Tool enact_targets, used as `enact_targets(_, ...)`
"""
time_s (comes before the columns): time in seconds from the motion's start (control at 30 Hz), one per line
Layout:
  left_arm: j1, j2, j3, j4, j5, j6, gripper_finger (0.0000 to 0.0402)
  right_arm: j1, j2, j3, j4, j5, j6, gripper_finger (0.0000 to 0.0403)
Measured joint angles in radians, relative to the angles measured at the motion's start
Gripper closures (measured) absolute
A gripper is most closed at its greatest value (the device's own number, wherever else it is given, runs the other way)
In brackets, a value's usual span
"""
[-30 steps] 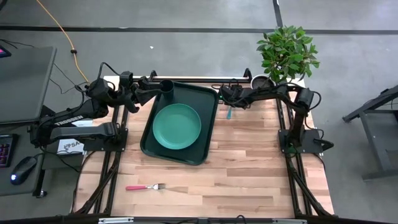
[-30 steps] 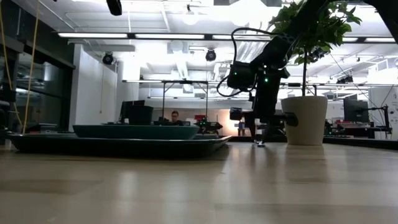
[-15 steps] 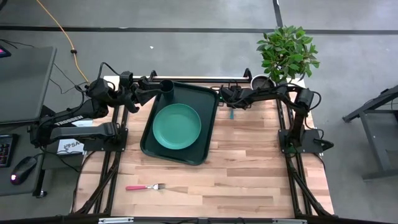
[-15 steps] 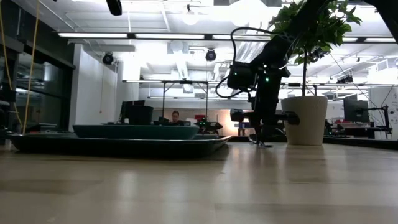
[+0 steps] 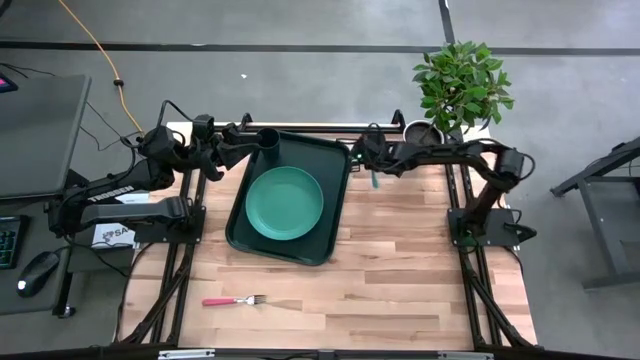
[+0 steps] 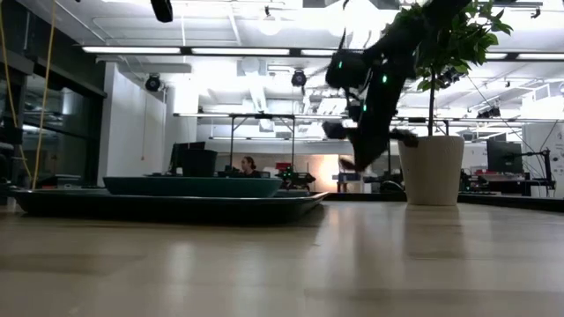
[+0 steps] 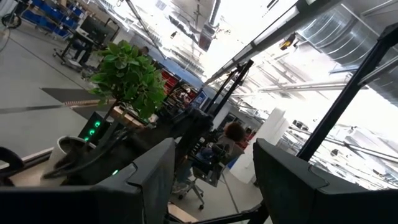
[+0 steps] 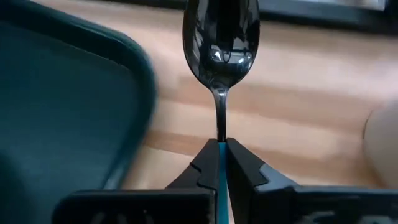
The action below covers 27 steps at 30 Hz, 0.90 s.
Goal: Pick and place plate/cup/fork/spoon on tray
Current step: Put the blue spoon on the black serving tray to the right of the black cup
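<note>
The dark green tray (image 5: 335, 170) lies left of the table's middle. The teal plate (image 5: 285, 203) rests flat in it, and the dark cup (image 5: 268, 138) stands at its far left corner. My left gripper (image 5: 250, 146) waits open just left of the cup, with nothing between its fingers (image 7: 155, 180). My right gripper (image 5: 372, 165) hangs off the tray's far right corner, shut on the blue-handled spoon (image 8: 220, 43). The pink-handled fork (image 5: 235, 300) lies flat on the wood near the front left. My right gripper pinches the spoon's light blue handle (image 8: 219, 163) between its two fingers, near where the handle meets the metal neck. The neck and bowl (image 8: 221, 37) reach out past the fingertips. The low view shows the gripper (image 6: 357, 150) raised above the table, the spoon lifted with it.
A white pot (image 6: 432, 169) with a leafy plant (image 5: 462, 82) stands at the table's far right corner, close behind my right arm. Bare wood spreads over the table's near half. People and desks show in the room beyond the table.
My right gripper has shut on the spoon's handle and then risen, taking the spoon up off the wood beside the tray's far right corner. Its arm's elbow has swung toward the table's right edge.
</note>
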Motion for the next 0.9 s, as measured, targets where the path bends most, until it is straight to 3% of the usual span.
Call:
enact_targets(0.07, 0.0, 0.0, 0.0, 0.0, 0.0, 0.0, 0.02, 0.006, -0.044, 0.0, 0.03, -0.015, -0.067, 0.0401)
enact_targets(0.17, 0.0, 0.0, 0.0, 0.0, 0.0, 0.0, 0.02, 0.021, -0.086, 0.0, 0.115, -0.127, -0.166, 0.0402)
enact_targets(0.3, 0.0, 0.0, 0.0, 0.0, 0.0, 0.0, 0.02, 0.063, -0.077, 0.051, 0.142, -0.217, -0.289, 0.0402)
enact_targets(0.7, 0.0, 0.0, 0.0, 0.0, 0.0, 0.0, 0.02, 0.048, 0.226, 0.536, -0.179, -0.307, -0.924, 0.0403)
enact_targets(0.9, 0.0, 0.0, 0.0, 0.0, 0.0, -0.024, 0.02, 0.003, 0.371, 0.669, -0.218, -0.36, -1.059, 0.0403)
